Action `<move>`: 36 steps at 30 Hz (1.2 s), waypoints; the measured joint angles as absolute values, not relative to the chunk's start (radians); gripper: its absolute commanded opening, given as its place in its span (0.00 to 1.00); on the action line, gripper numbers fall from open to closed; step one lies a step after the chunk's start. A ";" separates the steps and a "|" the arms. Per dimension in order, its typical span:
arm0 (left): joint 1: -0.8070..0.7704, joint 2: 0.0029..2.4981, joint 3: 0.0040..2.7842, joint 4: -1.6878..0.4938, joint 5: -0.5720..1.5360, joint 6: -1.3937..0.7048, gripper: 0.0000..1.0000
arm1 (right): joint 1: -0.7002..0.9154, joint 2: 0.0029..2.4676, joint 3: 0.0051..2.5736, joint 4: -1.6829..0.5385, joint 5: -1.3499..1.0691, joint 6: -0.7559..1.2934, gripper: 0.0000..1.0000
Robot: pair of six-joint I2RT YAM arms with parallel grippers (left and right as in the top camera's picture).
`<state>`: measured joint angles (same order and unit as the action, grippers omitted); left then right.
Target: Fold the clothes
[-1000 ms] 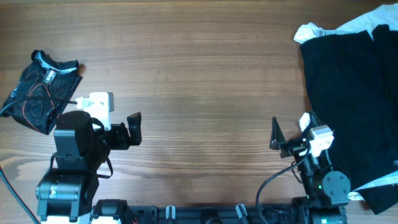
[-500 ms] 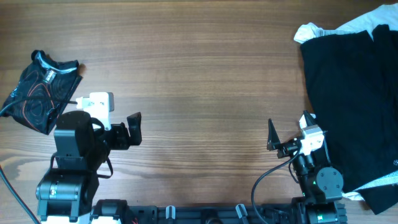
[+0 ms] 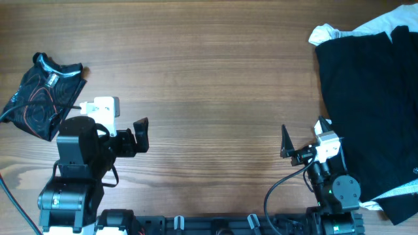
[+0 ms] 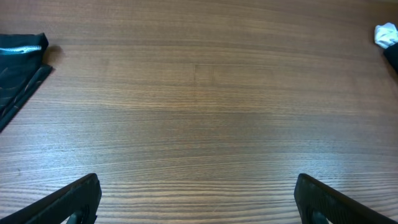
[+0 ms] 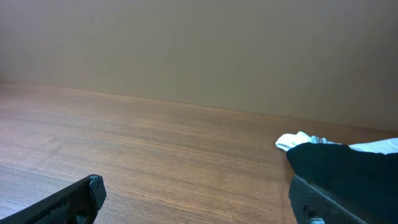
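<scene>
A folded black jersey with thin orange-red wavy lines (image 3: pixel 42 94) lies at the far left of the table; its edge shows in the left wrist view (image 4: pixel 18 68). A pile of black clothes (image 3: pixel 369 111) with a white garment (image 3: pixel 326 32) under it lies at the right, and shows in the right wrist view (image 5: pixel 348 165). My left gripper (image 3: pixel 141 135) is open and empty, near the table's front, right of the jersey. My right gripper (image 3: pixel 302 138) is open and empty, beside the pile's left edge.
The wooden table (image 3: pixel 209 78) stretches between the two piles. The arm bases (image 3: pixel 72 189) stand along the front edge. A plain wall shows behind the table in the right wrist view (image 5: pixel 199 50).
My right arm drew back slightly toward the front edge and left between one second ago and half a second ago. Nothing has moved since. The left arm is still.
</scene>
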<state>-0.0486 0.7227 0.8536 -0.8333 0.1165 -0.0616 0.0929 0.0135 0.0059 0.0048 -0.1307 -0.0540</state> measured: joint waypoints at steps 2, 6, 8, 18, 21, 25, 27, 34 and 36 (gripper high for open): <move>-0.049 0.723 0.854 -0.833 0.117 -0.062 1.00 | 0.093 0.014 0.006 0.005 -0.131 -0.054 1.00; -0.049 0.723 0.854 -0.833 0.117 -0.062 1.00 | 0.093 0.014 0.006 0.005 -0.131 -0.054 1.00; -0.049 0.723 0.854 -0.833 0.117 -0.062 1.00 | 0.093 0.014 0.006 0.005 -0.131 -0.054 1.00; -0.057 0.661 0.853 -0.834 0.117 -0.062 1.00 | 0.093 0.014 0.006 0.004 -0.131 -0.054 1.00; -0.057 0.622 0.846 -0.856 0.117 -0.062 1.00 | 0.093 0.014 0.006 0.005 -0.131 -0.054 1.00; -0.020 0.538 0.756 -0.841 0.126 -0.062 1.00 | 0.093 0.014 0.006 0.005 -0.131 -0.054 1.00; -0.001 0.471 0.680 -0.801 0.132 -0.062 1.00 | 0.093 0.014 0.006 0.005 -0.131 -0.054 1.00; 0.014 0.161 0.302 -0.473 0.147 -0.065 1.00 | 0.093 0.014 0.006 0.005 -0.131 -0.054 1.00; 0.014 0.099 0.216 -0.375 0.148 -0.065 1.00 | 0.093 0.014 0.006 0.005 -0.131 -0.054 1.00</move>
<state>0.0135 0.0990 0.2161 -0.3748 0.1482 -0.0647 0.0925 0.0135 0.0059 0.0048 -0.1310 -0.0540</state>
